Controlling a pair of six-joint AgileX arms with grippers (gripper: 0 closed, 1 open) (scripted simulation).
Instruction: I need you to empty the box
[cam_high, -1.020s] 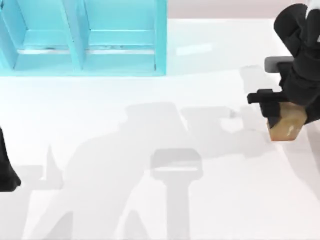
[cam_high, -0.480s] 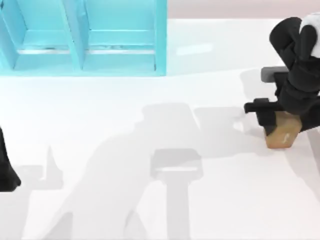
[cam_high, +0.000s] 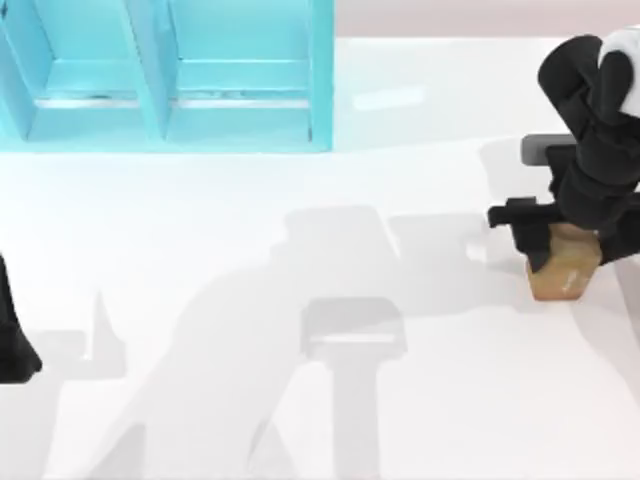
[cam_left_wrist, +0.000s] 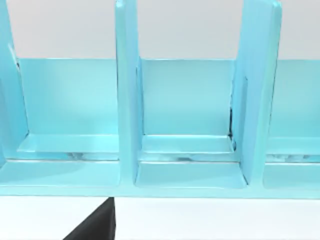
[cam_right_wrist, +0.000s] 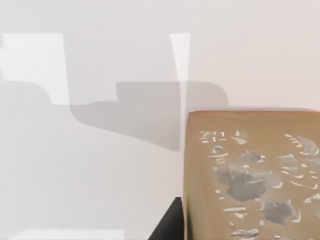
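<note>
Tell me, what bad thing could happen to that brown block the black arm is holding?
The brown block sits near the table's right edge, under the right tool. If the tool lets go badly, the block might tip or slide toward that edge. It may also stick to the fingers and get dragged.

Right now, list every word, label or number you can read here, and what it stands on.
No legible text.
Brown block: pale marks on its face, not readable; the right gripper is at it near the table's right edge.
Blue box: no markings.
</note>
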